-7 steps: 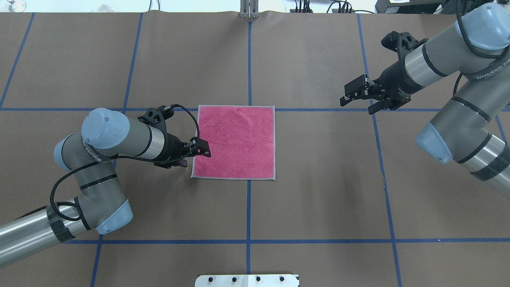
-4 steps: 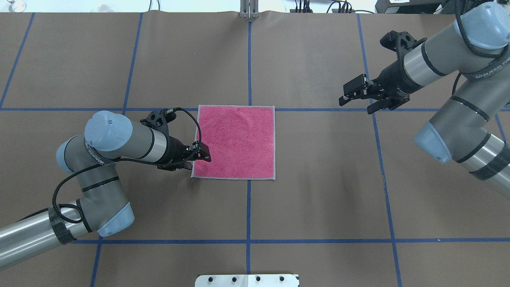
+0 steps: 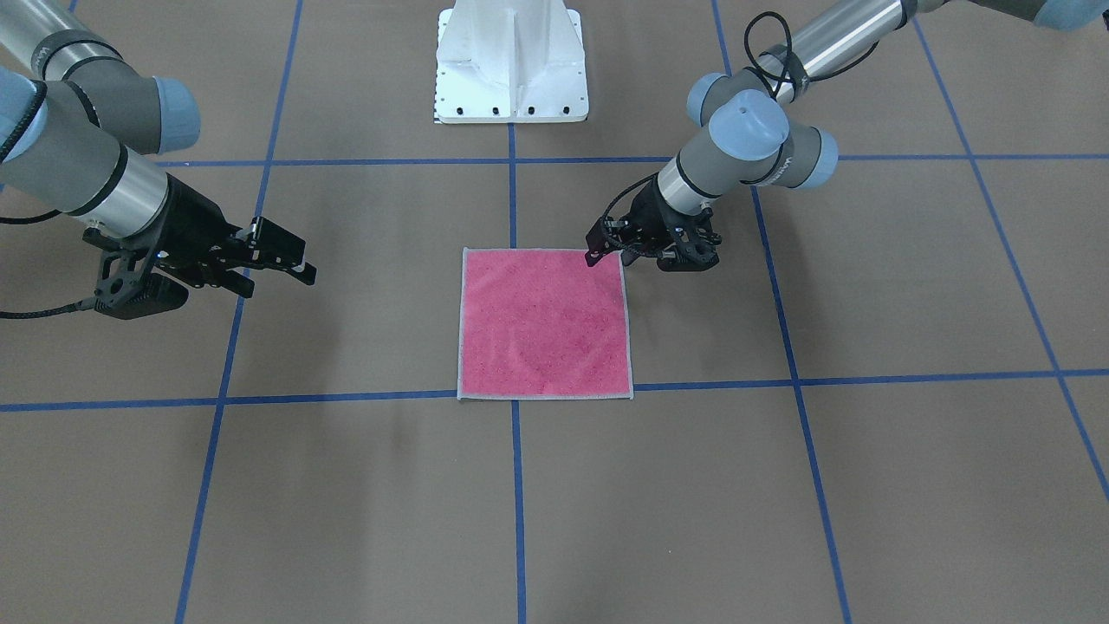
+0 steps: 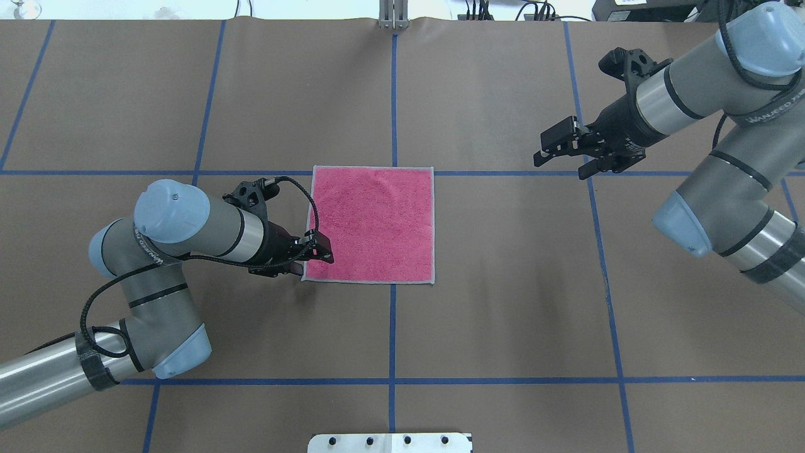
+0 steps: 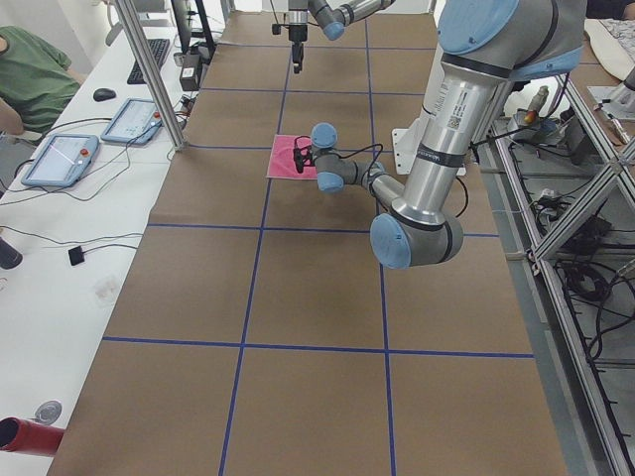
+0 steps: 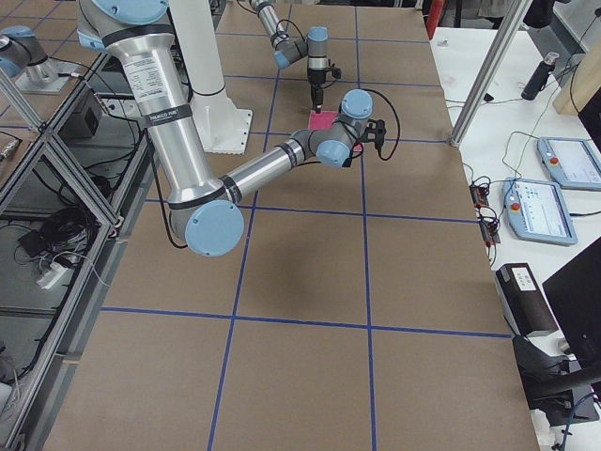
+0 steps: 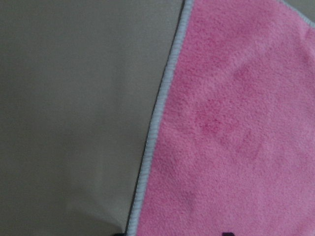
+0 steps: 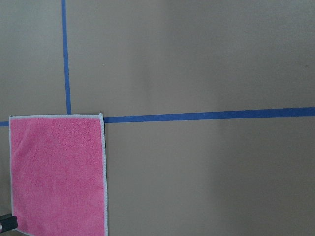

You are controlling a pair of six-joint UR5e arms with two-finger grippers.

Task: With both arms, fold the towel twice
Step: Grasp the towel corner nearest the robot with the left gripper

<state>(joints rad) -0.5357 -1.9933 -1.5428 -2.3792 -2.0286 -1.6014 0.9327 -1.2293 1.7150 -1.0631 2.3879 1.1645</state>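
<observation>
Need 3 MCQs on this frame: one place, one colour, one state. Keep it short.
1. Where at the towel is the left gripper?
A) over its centre
B) at its left edge, by the corner nearest the robot
C) past its far edge

2. Which colour is the towel's upper face?
A) dark grey
B) pink
C) blue

3. How does the towel lie?
A) folded in half
B) bunched up
C) flat, unfolded

Key:
1 B: the overhead view puts the gripper at that edge, low by the near corner, and the left wrist view shows the edge right under it.
2 B: the face shows pink in both exterior views.
3 C: it is a full square with all four stitched edges lying flat.
</observation>
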